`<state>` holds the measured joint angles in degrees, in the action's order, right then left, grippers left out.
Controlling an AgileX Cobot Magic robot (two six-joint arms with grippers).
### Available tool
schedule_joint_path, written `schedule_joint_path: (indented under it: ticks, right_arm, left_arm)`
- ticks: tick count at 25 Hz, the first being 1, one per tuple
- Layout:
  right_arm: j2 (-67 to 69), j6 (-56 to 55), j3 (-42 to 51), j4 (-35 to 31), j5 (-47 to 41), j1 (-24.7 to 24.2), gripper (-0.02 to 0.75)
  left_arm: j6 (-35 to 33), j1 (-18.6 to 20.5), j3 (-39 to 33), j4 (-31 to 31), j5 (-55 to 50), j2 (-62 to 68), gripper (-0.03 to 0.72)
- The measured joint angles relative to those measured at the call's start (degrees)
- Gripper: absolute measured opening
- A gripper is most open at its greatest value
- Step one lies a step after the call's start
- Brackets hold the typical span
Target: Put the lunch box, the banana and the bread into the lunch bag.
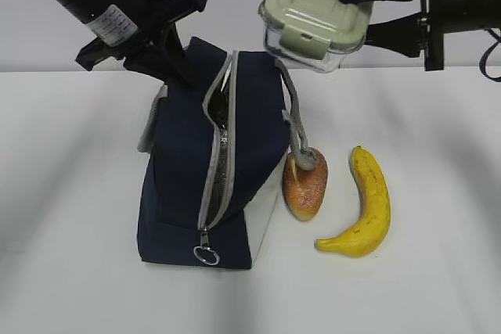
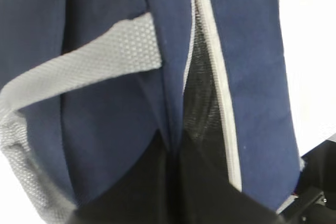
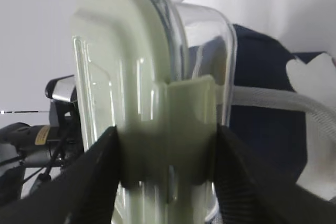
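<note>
I have the box [image 1: 317, 12] up in the air in my right fingers [image 1: 354, 13], which stand about half open and are clamped on it, one on the lid side and one on the clear base. It hangs tilted, above and just right of the bag's [image 1: 176, 185] top edge, so I can bring it over the slot and lower it in.

My left fingers [image 1: 174, 56] are pressed together on the bag's far rim, pinching the navy fabric beside the zipper. I judge that this holds the mouth apart, since the bag would otherwise sag shut. The opening shows as a narrow dark gap with mesh lining inside, and it looks tight for the box's width.

The right handle [image 1: 293, 115] droops down the bag's side onto the bread [image 1: 305, 184], which sits against the bag on the tabletop [image 1: 438, 271]. The banana [image 1: 366, 205] lies just right of the bread, apart from it. My left arm and that handle flank the gap, so the box must come down between them.
</note>
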<state>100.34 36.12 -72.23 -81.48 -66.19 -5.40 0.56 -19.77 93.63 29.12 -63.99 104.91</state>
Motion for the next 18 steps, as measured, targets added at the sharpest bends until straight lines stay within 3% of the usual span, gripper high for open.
schedule_joint_path:
  ticks: [12, 18]
  right_arm:
    - [1.4, -2.6, 0.0, 3.7, 1.5, 10.0, 0.377]
    - [3.7, -4.0, 0.0, 9.9, 3.9, 11.1, 0.377]
  left_arm:
    - [-0.6, 0.0, 0.0, 1.8, 0.9, 0.0, -0.003]
    - [-0.6, 0.0, 0.0, 1.9, 0.9, 0.0, -0.003]
